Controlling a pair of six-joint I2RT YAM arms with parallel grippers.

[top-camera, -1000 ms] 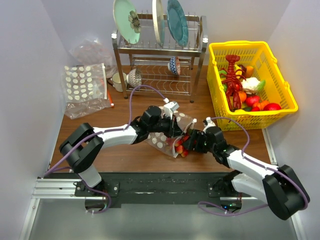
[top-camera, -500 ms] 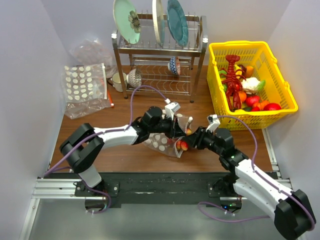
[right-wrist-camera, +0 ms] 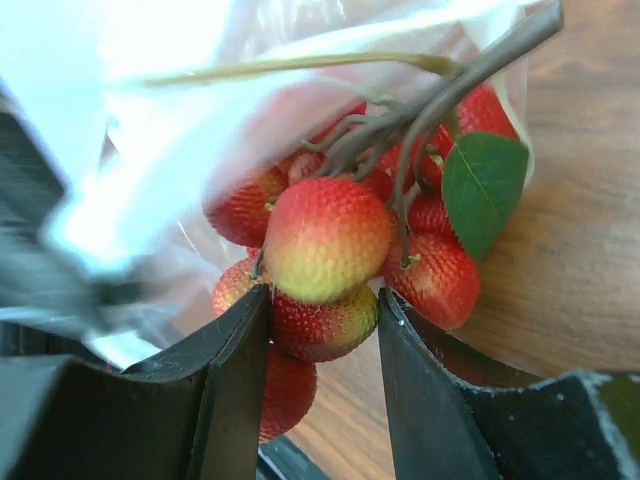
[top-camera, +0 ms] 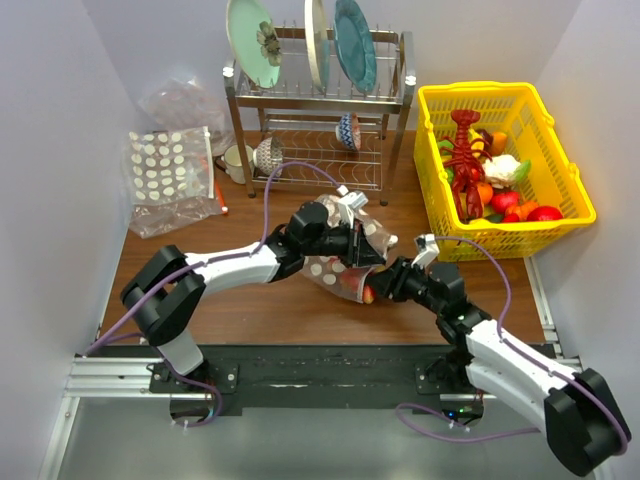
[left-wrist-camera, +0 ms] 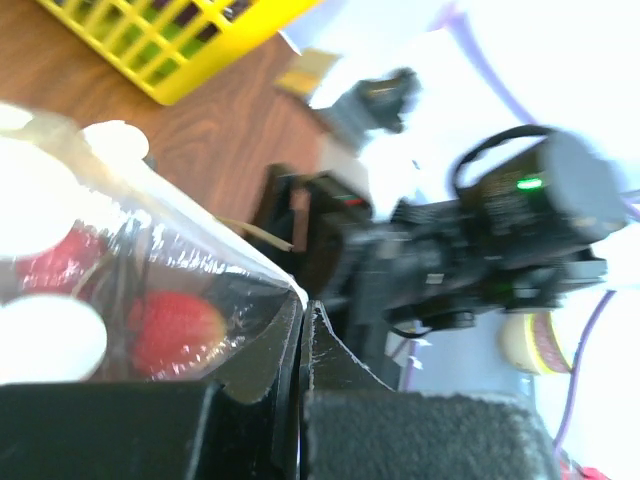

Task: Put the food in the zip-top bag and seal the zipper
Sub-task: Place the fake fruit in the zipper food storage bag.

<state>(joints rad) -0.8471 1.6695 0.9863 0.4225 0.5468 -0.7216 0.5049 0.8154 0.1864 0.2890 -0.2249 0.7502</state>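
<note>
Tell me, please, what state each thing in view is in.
Dotted clear bag: unsealed, mouth open.
Toy lychee bunch: partly inside the bag's mouth.
Left gripper: jaws shut on the bag's edge.
Right gripper: jaws shut on the lychee bunch.
Yellow basket: upright, holding toy food.
Plates: standing on edge.

Brown wooden table, white walls

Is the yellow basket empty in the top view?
No, a red toy lobster and several toy fruits lie inside the yellow basket.

One overhead; both wrist cameras closely face bag.
</note>
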